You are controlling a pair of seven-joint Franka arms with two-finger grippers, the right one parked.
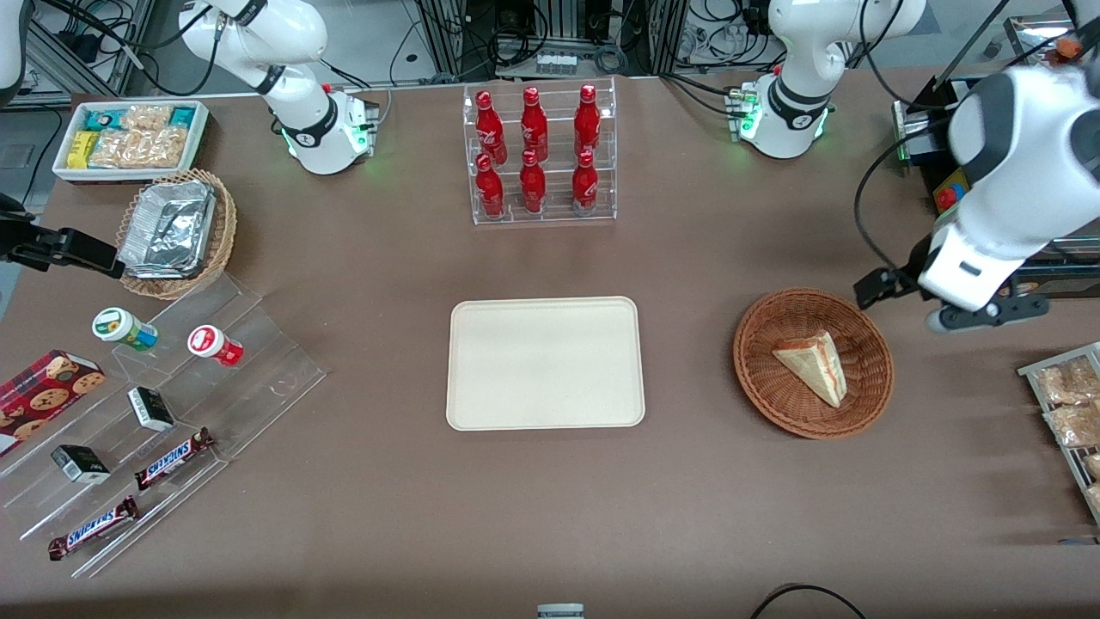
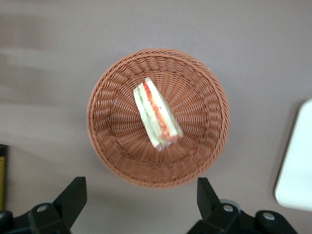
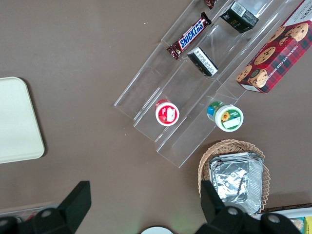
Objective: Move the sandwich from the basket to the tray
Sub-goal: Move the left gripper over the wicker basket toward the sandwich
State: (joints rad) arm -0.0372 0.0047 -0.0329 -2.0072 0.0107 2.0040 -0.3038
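A brown worktop (image 1: 550, 516) carries everything. The cream tray (image 1: 545, 362) lies flat near its middle, with the reddish-brown basket (image 1: 765, 378) resting beside it toward the working arm's end. The end effector (image 2: 141, 204) hangs above the worktop by that basket, fingers spread apart. A clear rack of red bottles (image 1: 541, 155) stands farther from the front camera than the tray. Toward the parked arm's end sit a tan wicker basket (image 1: 219, 249), a white bin (image 1: 129, 137), clear stepped shelves (image 1: 258, 361) and a cookie box (image 1: 43, 395).

SNICKERS reads on 2 bar wrappers (image 1: 174, 458) (image 1: 93, 528) on the clear stepped stand (image 1: 258, 361). Red box (image 3: 275, 53): "CHOCOLATE CHIP", remainder unreadable. Gripper (image 2: 141, 207), above basket, unmarked.
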